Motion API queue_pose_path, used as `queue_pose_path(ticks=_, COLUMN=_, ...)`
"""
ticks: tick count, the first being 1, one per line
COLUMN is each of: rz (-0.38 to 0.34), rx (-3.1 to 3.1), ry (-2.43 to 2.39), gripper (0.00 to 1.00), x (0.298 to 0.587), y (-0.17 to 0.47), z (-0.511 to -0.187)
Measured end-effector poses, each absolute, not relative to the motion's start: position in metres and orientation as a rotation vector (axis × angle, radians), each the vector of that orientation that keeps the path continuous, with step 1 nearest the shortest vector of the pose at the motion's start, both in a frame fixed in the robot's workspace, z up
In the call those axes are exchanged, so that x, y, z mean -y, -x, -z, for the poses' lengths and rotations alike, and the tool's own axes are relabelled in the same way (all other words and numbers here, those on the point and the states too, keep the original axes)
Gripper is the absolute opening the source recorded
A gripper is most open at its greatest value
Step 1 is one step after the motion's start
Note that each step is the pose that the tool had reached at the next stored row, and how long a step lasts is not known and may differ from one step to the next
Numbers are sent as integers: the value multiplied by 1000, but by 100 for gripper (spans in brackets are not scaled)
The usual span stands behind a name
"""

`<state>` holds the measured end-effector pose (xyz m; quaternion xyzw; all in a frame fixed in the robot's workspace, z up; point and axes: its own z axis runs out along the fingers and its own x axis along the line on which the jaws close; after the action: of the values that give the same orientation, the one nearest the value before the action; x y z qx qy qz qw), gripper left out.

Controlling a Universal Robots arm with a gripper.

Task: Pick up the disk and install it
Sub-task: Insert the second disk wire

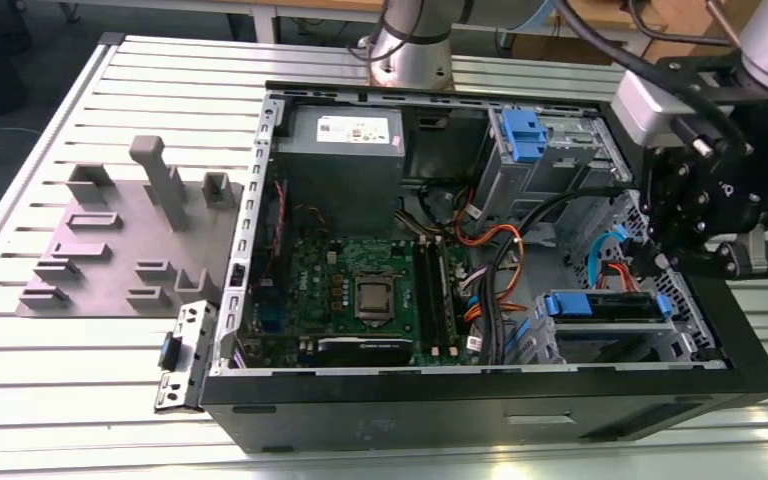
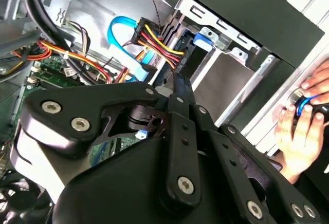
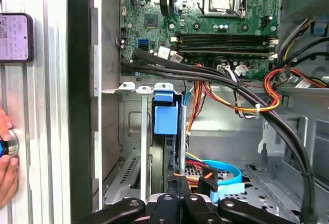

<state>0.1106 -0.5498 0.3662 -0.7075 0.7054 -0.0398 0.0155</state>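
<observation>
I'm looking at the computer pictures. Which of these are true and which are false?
1. The computer case is open and its motherboard shows. True.
2. The disk lies on the table outside the case. False: the disk, with its blue bracket, sits inside the case, in a bay near the exterior view's right.
3. A person's hand is outside the case, beside it. True.
4. The end effector hangs over the grey stand on the exterior view's left. False: the end effector is over the case's side at the exterior view's right, close to the disk.
5. Orange and yellow wires run inside the case. True.
</observation>
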Motion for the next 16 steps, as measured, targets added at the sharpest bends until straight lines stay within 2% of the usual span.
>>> queue_pose_path(ticks=16, rz=79, rx=-2202, ry=2208, gripper=11, x=547, y=-110, z=-375)
